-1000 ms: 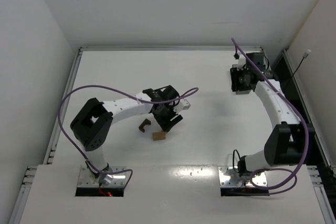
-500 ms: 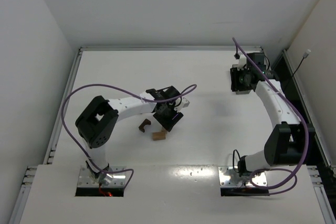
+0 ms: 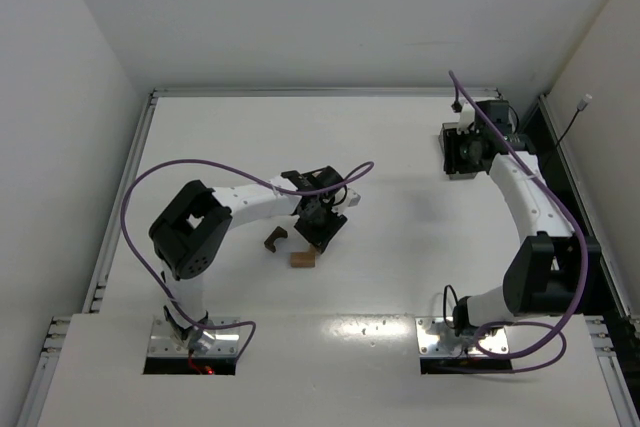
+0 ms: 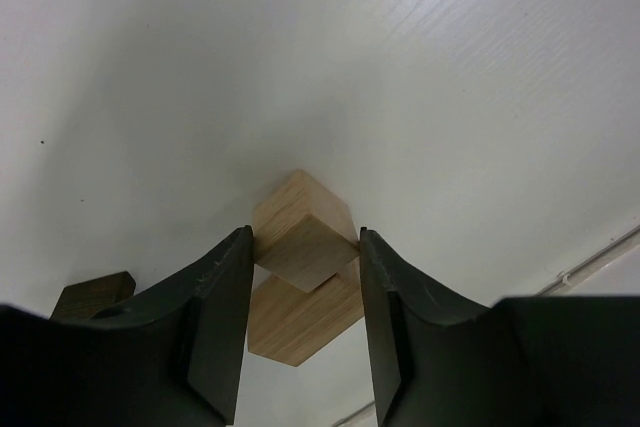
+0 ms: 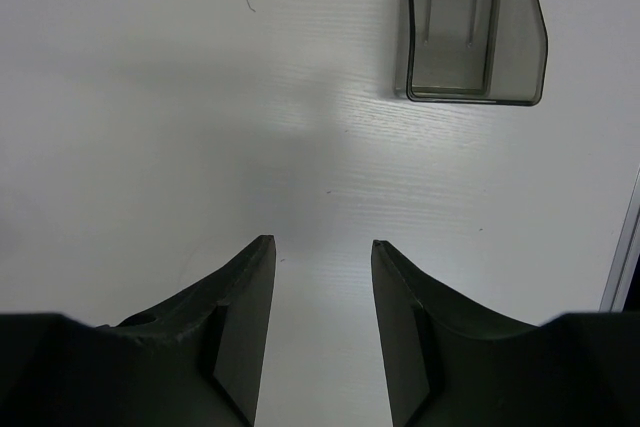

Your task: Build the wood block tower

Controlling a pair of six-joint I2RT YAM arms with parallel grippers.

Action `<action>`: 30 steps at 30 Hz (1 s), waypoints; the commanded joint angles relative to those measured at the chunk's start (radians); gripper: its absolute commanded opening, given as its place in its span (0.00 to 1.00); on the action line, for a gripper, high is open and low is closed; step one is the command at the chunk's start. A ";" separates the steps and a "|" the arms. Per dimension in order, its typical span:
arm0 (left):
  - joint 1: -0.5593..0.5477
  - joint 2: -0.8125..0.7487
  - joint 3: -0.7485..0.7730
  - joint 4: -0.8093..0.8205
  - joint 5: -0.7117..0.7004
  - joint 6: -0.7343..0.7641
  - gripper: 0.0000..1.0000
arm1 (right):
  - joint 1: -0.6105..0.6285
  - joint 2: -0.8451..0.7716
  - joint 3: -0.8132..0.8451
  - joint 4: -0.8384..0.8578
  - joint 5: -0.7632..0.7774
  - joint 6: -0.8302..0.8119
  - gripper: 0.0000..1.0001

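In the left wrist view a light tan cube (image 4: 300,232) sits between the tips of my left gripper (image 4: 305,239), and both fingers touch its sides. A second tan block (image 4: 300,322) lies right behind it, deeper between the fingers. A dark brown piece (image 4: 92,297) shows at the left finger's outer side. From above, the left gripper (image 3: 321,228) hides the cube; the tan block (image 3: 303,258) and the dark notched piece (image 3: 275,238) lie just beside it. My right gripper (image 5: 318,243) hangs open over bare table at the far right (image 3: 462,154).
A dark translucent plastic bin (image 5: 475,32) lies on the table ahead of the right gripper. A raised rail (image 3: 320,92) runs along the table's far edge, and white walls stand on three sides.
The left gripper's jaws have narrowed onto the tan cube and the left arm has settled slightly lower and nearer the blocks. The right arm has shifted a little to the right.
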 commanded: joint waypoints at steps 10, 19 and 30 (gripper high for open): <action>0.005 0.018 0.123 -0.026 -0.212 0.009 0.00 | -0.006 -0.004 0.009 0.016 -0.046 0.023 0.40; 0.034 0.038 0.226 -0.058 -0.233 -0.010 0.00 | -0.006 0.030 0.049 0.016 -0.075 0.032 0.40; 0.118 0.144 0.327 -0.079 -0.230 -0.019 0.00 | -0.006 0.030 0.040 0.016 -0.084 0.032 0.40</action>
